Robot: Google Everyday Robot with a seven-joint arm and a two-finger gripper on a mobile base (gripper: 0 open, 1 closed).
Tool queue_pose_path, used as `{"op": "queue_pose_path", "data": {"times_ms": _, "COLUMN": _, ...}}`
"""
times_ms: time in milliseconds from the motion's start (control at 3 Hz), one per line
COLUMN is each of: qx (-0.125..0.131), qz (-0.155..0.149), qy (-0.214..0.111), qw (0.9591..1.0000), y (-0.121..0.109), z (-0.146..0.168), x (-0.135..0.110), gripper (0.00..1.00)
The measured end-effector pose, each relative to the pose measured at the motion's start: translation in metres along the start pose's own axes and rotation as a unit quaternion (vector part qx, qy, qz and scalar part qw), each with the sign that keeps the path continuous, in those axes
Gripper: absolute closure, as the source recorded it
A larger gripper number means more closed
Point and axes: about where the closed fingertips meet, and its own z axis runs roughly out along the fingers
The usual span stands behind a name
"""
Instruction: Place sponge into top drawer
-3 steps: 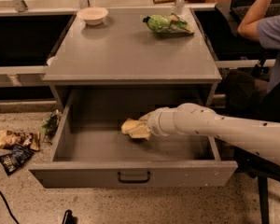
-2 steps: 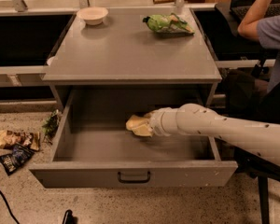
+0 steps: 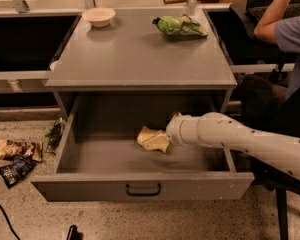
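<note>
One gripper [image 3: 163,137], reaching from 3 o'clock, sits open beside one tilted sponge [image 3: 149,138] inside one open drawer [image 3: 140,183].

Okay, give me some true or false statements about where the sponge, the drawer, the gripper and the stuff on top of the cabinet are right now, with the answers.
1. The top drawer is pulled open. True.
2. The sponge lies on the cabinet top next to the bowl. False: it is inside the open drawer, at the end of the arm.
3. The gripper is inside the open drawer, right at the sponge. True.
4. The green snack bag is in the drawer. False: it lies on the cabinet top, toward the back right.
5. The cream bowl stands at the back left of the cabinet top. True.
</note>
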Motion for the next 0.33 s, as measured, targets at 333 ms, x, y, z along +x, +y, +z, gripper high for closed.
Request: {"op": "queue_pose_path", "data": {"times_ms": 333, "qx": 0.023, "qz": 0.003, "qy": -0.02, "qw": 0.9995, "y": 0.0038, "z": -0.0403, "x": -0.0058, "gripper": 0.0}}
